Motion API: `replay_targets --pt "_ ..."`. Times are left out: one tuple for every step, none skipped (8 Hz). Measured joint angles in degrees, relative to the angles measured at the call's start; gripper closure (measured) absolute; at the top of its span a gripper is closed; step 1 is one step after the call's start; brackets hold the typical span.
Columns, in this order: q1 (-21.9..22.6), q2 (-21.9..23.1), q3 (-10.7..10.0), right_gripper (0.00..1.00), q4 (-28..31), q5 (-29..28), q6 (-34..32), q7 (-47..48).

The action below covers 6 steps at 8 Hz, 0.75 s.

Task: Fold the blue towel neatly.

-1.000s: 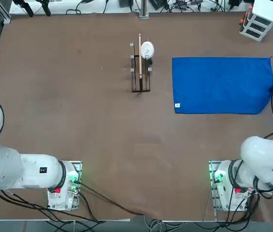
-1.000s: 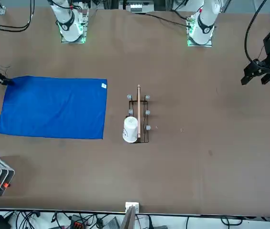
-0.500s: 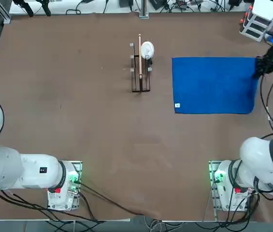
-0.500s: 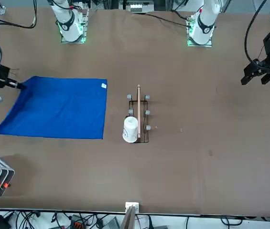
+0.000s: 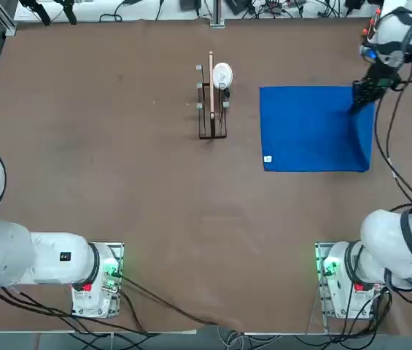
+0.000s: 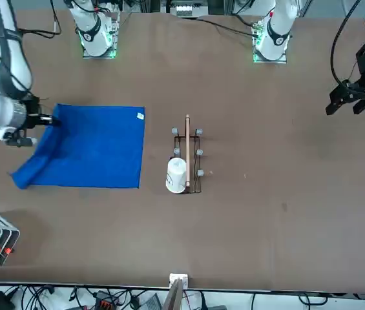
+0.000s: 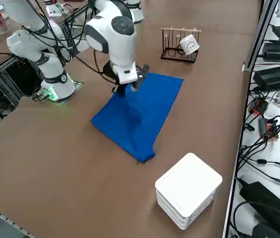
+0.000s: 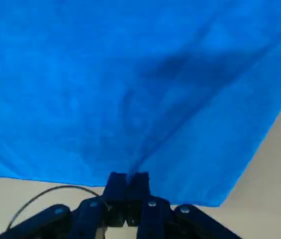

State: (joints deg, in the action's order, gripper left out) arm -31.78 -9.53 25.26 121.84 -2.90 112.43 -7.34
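Your right gripper (image 5: 356,103) is pinched closed on a corner of the plain royal-blue rectangular towel (image 5: 311,131), at 2 o'clock on the table. If the thin pinch slips, you get a crooked fold.

Lighting is pretty even and bright across the brown table (image 5: 154,189), no harsh hotspots, looks like diffuse room light from above. Shadows are soft: a faint dark patch falls on the blue towel (image 8: 130,89) in the wrist view, a diagonal smudge running up from the right gripper (image 8: 127,180). From the right side, the raised part of the towel casts a mild shadow on the cloth under it. The white box (image 7: 188,196) beside the towel reads bright but not blown out. The wrist picture is a bit soft overall.
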Motion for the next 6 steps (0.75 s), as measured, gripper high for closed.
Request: replay_targets --pt "3.4 -0.1 0.2 0.99 0.1 -0.3 0.0 0.1" --pt "7.5 -0.3 0.3 0.99 0.1 -0.4 0.0 0.5" --pt "10.9 -0.4 0.3 0.99 0.2 -0.4 0.4 0.6" --pt "14.0 -0.4 0.4 0.99 0.2 -0.4 0.8 0.7" --pt "16.7 -0.4 0.4 0.99 0.2 -0.4 1.1 0.8" --pt "19.2 -0.4 0.4 0.99 0.2 -0.4 1.3 0.8"
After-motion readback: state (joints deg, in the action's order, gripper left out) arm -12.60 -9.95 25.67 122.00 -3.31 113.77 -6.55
